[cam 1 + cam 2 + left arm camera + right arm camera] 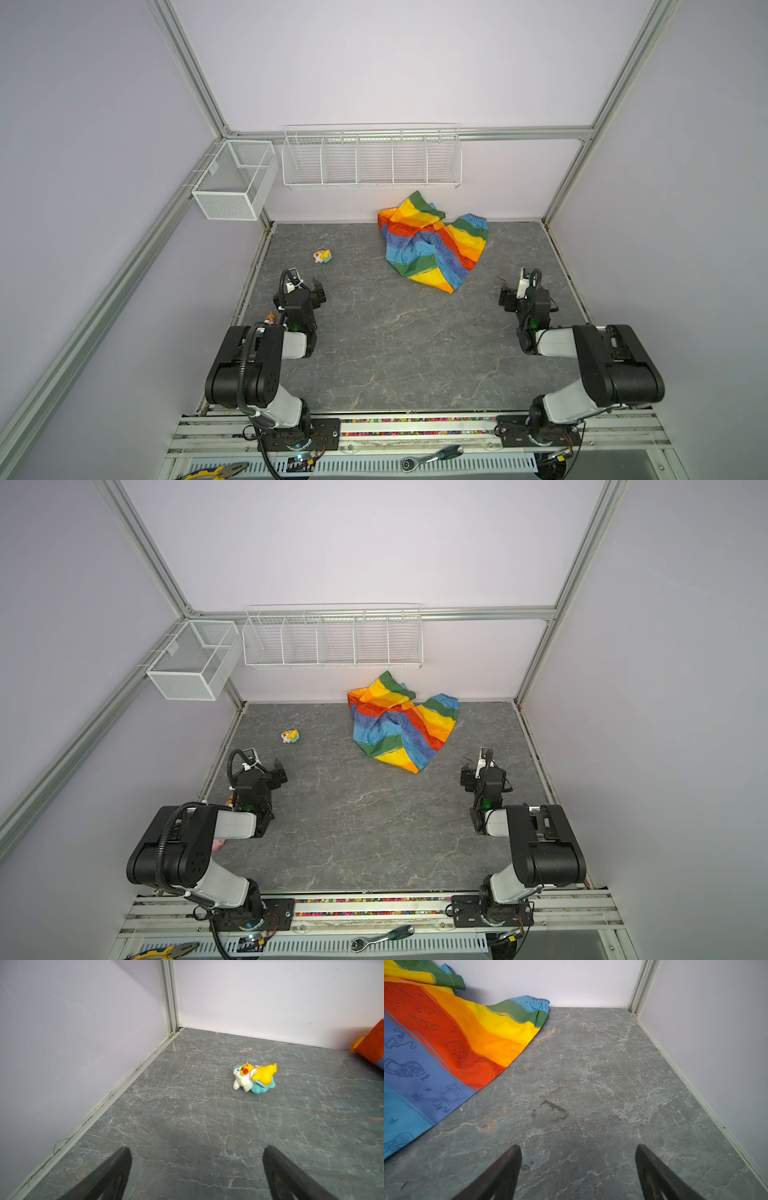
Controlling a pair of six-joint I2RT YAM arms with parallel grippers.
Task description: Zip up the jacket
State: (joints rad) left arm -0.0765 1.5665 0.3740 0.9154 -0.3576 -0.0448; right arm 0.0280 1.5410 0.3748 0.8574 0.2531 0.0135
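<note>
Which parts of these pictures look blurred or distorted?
In both top views the aluminium frame posts splay outward, a wide-angle effect. In the left wrist view the small yellow and white toy figure is sharp, the left gripper soft-edged. In the right wrist view the print on the rainbow-striped fabric jacket is crisp, the right gripper soft-edged.

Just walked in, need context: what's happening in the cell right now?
Nothing is held yet. The rainbow-striped fabric jacket lies crumpled, untouched, by the back wall on the grey marble-patterned table. The left gripper and right gripper are open and empty, short of it. A small yellow-and-white toy figure lies apart, toward the left.
</note>
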